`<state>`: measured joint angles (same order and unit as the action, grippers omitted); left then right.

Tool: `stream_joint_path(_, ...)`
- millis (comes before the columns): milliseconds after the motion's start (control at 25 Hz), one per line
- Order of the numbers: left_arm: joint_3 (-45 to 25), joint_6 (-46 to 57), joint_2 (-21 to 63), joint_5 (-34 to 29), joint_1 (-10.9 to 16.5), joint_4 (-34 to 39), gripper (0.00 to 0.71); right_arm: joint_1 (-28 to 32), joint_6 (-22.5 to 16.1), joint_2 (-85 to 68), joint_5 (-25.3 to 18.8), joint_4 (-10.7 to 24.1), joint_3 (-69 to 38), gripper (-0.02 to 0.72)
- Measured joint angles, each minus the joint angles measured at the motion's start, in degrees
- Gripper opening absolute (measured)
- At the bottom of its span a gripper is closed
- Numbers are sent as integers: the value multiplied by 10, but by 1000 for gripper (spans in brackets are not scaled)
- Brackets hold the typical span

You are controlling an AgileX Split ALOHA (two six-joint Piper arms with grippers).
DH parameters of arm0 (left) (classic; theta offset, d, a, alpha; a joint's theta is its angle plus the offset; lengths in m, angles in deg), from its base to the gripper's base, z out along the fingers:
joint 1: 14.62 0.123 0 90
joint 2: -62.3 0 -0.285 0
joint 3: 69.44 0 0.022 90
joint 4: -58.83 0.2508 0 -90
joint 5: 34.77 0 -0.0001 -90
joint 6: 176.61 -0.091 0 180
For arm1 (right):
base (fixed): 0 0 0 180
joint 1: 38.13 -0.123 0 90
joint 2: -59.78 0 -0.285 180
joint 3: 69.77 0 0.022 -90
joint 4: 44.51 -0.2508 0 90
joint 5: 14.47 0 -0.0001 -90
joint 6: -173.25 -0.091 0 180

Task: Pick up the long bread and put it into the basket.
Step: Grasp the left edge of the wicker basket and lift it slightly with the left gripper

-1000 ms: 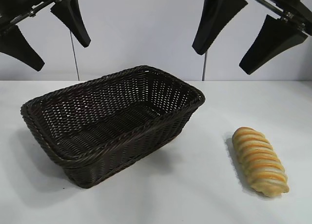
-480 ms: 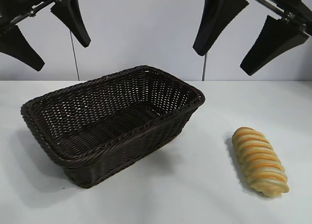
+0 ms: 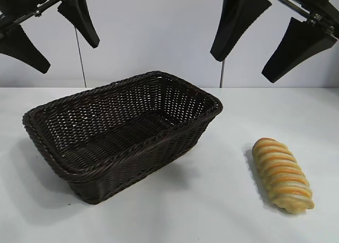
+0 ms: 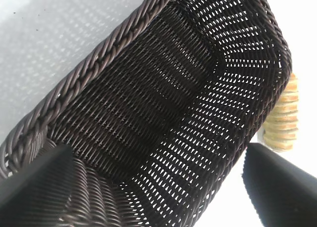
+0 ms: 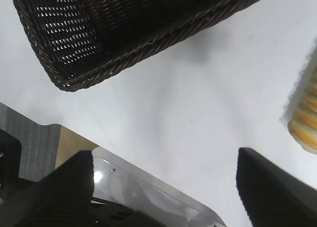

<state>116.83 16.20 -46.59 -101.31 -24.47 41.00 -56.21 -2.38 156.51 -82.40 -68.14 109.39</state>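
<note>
On white table point(image 3: 222, 222): long bread point(image 3: 281, 174) right of basket point(image 3: 123, 131); left end effector point(image 3: 47, 34), right end effector point(image 3: 265, 34) spread above; no writing.

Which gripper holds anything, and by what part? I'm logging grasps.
Neither: the left gripper and right gripper hang open above the table; the ridged tan long bread lies untouched.

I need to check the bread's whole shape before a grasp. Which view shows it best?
The exterior view: the whole bread lies unblocked on the table right of the basket. The left wrist view shows only a part past the basket's far wall; the right wrist view catches just one end at the frame edge.
</note>
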Motion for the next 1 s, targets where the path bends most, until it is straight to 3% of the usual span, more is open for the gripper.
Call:
stream_joint_path(160, 0, 78, 18, -27, 1, 70, 664, 0, 0, 0, 0, 0, 0, 544)
stream_joint_path(520, -21, 165, 69, -36, -5, 94, 664, 0, 0, 0, 0, 0, 0, 544)
stream_joint_path(720, -111, 200, 73, 23, -24, 90, 664, 0, 0, 0, 0, 0, 0, 544)
stream_joint_path(1000, -211, 200, 73, 153, -25, 34, 664, 0, 0, 0, 0, 0, 0, 544)
